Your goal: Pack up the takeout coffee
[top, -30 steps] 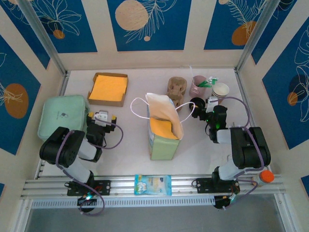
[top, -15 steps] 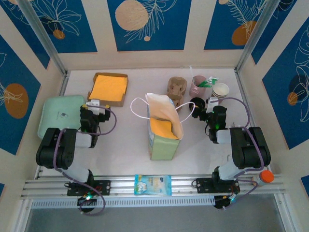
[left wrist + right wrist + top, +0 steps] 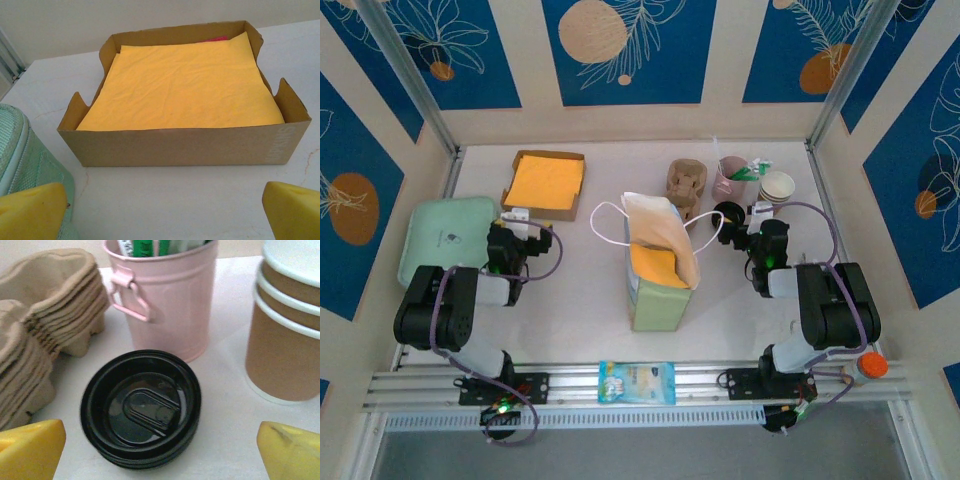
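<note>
as the stack of black cup lids lies flat, just ahead of the right gripper [image 3: 160,452], slightly left of centre between its wide-apart jaws, near the pink bucket [image 3: 165,300], this arm is nearer. left gripper [image 3: 160,210], jaws wide too, empty, faces the napkin box [image 3: 185,145].

On the front wall of the cardboard box [image 3: 190,147] I see pale sideways lettering, perhaps "NAPKINS", though I'm not sure; print on the blue packet [image 3: 636,382] is too small for me to read
</note>
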You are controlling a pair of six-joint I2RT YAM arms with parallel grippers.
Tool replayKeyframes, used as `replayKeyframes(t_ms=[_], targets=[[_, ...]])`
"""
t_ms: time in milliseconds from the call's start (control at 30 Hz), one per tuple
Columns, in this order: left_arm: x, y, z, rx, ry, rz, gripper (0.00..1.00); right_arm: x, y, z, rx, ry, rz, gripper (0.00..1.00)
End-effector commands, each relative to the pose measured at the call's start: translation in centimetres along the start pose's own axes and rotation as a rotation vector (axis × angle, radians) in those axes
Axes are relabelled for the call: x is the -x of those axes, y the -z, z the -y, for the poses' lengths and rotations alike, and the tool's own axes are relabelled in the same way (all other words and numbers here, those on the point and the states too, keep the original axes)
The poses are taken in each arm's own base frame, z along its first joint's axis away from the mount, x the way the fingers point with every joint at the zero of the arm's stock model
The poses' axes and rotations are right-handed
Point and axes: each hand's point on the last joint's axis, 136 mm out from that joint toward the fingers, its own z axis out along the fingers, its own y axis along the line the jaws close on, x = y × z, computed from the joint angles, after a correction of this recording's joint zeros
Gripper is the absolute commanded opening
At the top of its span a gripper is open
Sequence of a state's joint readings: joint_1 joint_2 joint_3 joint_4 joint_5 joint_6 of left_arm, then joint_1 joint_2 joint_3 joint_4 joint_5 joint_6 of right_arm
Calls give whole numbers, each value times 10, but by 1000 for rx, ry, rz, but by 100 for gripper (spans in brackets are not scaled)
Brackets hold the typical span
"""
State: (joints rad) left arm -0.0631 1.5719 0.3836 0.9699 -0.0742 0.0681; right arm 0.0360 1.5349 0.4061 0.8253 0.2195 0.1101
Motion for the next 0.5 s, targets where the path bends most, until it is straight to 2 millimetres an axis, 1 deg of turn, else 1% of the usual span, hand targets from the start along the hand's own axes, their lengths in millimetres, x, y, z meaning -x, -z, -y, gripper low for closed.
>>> replayKeyframes(t_ms=[0, 467], targets=[[-9, 2, 5, -28, 24, -35, 100, 7, 6, 19, -112, -48, 45, 99], [-9, 1, 4, -24, 26, -36, 100, 6, 4, 15, -106, -33, 39, 99]])
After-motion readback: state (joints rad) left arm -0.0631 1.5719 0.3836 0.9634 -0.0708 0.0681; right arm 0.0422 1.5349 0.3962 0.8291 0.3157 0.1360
